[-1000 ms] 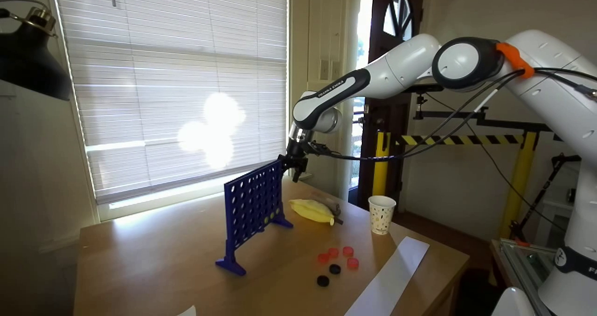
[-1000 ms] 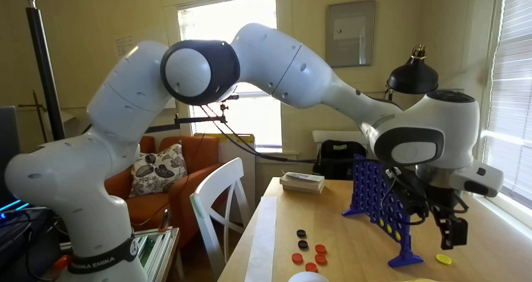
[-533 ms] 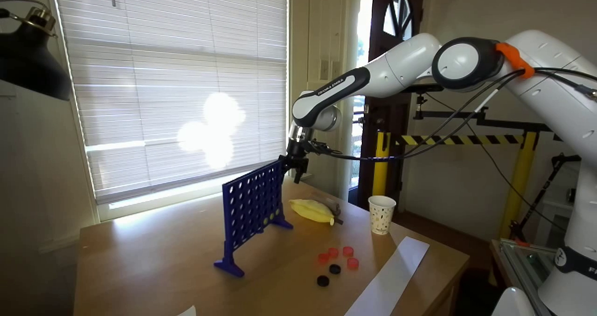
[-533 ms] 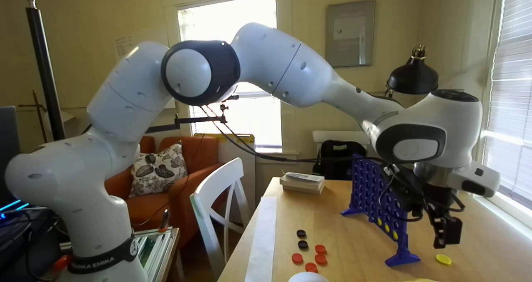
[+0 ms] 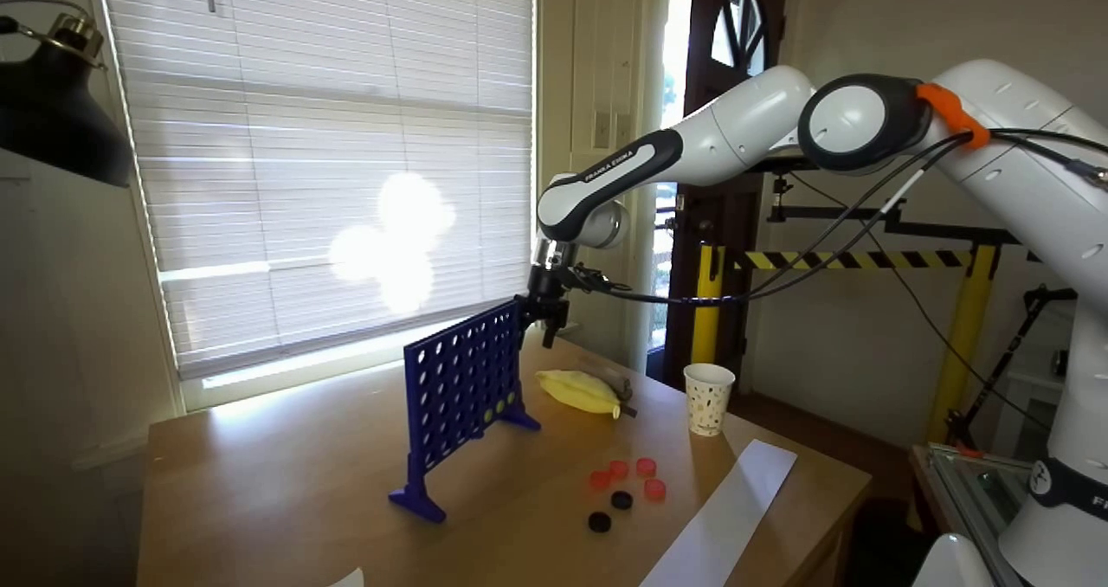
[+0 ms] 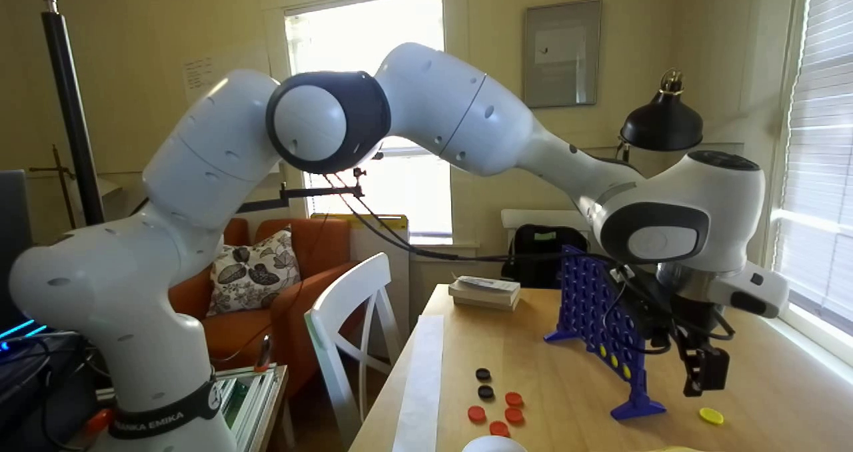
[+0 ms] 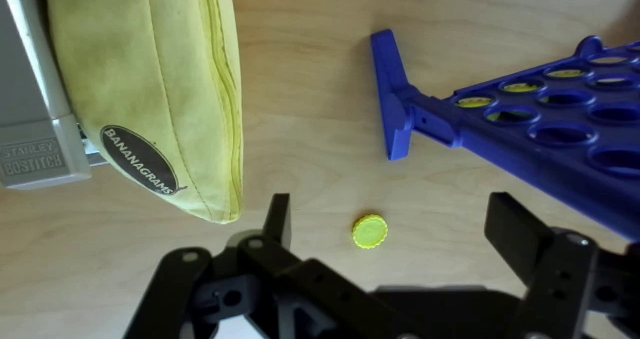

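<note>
Black two-fingered gripper (image 7: 390,204), fingers wide apart, hung above the pale wooden table (image 7: 310,104); between them in the wrist view, a round yellow plastic disc (image 7: 370,231) lay near an upright blue plastic grid (image 7: 555,176).

The fingers (image 7: 522,239) are matte black, block-shaped, with round metallic screw heads (image 7: 578,239) just behind them. Above the fingers, a silver collar (image 6: 681,281) meets the arm (image 6: 460,119), built of glossy white rounded shells. Farther back, a dark joint housing (image 6: 368,110) rings a white disc (image 6: 310,123); black cables (image 5: 675,299) run from an orange strap (image 5: 955,112) toward the fingers. Farthest off, a black base band (image 6: 166,416) shows "ANKA EMIKA".
</note>
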`<state>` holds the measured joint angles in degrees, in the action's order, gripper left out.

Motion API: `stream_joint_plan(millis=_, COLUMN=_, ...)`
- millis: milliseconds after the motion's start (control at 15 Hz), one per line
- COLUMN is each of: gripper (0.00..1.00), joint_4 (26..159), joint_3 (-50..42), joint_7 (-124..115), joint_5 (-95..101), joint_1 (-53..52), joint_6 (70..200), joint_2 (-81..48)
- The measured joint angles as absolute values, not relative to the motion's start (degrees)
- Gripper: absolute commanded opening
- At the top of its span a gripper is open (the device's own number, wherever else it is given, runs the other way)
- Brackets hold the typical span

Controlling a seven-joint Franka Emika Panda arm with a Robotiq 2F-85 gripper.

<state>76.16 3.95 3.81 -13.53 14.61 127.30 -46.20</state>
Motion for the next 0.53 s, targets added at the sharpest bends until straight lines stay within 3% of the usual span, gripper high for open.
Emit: stream_joint_plan(millis=533, gripper=1.0, joint_4=76.13, joint_3=3.7, joint_7=3.91, joint_5=-13.5, joint_1=12.91, joint_6=127.79, joint_2=-46.66)
